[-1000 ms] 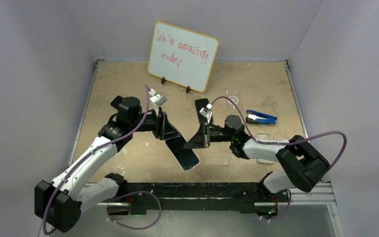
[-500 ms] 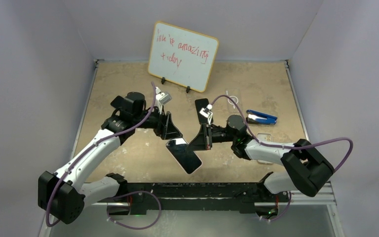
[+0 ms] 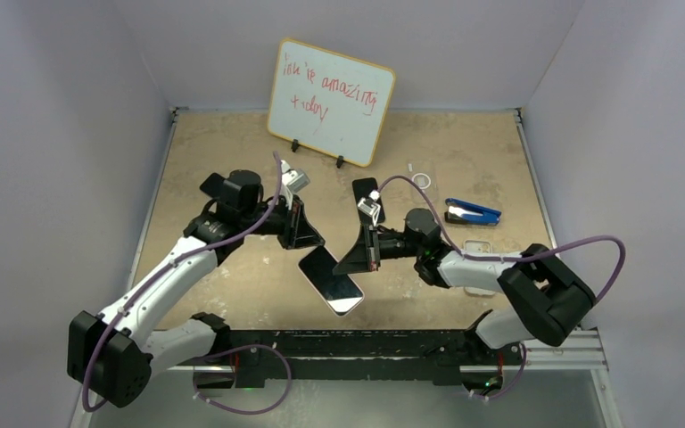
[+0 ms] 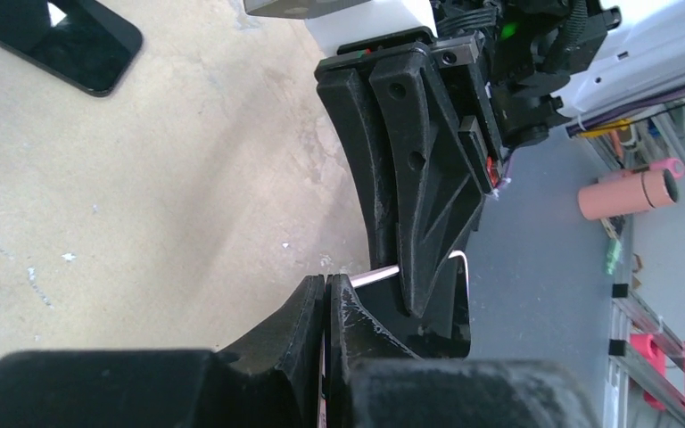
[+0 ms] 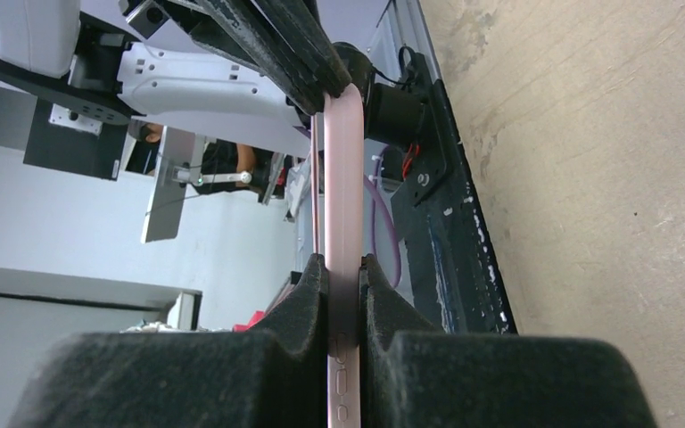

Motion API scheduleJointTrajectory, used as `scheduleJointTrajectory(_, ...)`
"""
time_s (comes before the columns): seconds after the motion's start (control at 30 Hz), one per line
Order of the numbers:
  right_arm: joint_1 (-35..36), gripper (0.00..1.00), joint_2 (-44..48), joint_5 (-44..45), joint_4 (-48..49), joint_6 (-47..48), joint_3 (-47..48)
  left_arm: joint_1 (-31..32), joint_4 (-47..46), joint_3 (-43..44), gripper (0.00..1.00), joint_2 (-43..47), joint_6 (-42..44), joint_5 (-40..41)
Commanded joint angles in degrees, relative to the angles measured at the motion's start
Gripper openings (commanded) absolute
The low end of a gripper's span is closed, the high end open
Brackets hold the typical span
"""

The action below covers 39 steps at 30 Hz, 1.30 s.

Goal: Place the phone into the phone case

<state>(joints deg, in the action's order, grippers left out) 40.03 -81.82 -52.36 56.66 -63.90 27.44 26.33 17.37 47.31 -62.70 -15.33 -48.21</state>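
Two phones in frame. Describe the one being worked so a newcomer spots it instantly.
On the tan table, look front centre where the two arms meet. The phone is the slab held between them: right hand clamped on one edge, left hand pinching its end. It has a pink rim; the other dark phone lies flat farther back, near the whiteboard.

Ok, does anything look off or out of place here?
The phone is clamped by both the left gripper and right gripper at once, while the clear case lies away to the right, partly under the right arm.
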Motion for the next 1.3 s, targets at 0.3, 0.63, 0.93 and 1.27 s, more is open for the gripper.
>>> scheduleJointTrajectory(0.3,0.1,0.00,-3.3,7.1,-5.6,8.7,4.8,0.8,3.3,4.6,0.50,3.1,-1.0,17.4)
scheduleJointTrajectory(0.63,0.1,0.00,-11.5,18.7,4.0,-2.7,6.7,0.5,10.1,4.3,0.67,5.7,-16.4,35.0)
scheduleJointTrajectory(0.93,0.1,0.00,-10.6,32.0,16.0,-16.0,2.6,0.4,4.3,-4.3,0.69,9.4,-32.3,25.5)
scheduleJointTrajectory(1.27,0.1,0.00,-4.1,40.4,12.1,-16.4,1.1,0.4,-15.7,-17.2,0.64,9.6,-48.9,16.2)
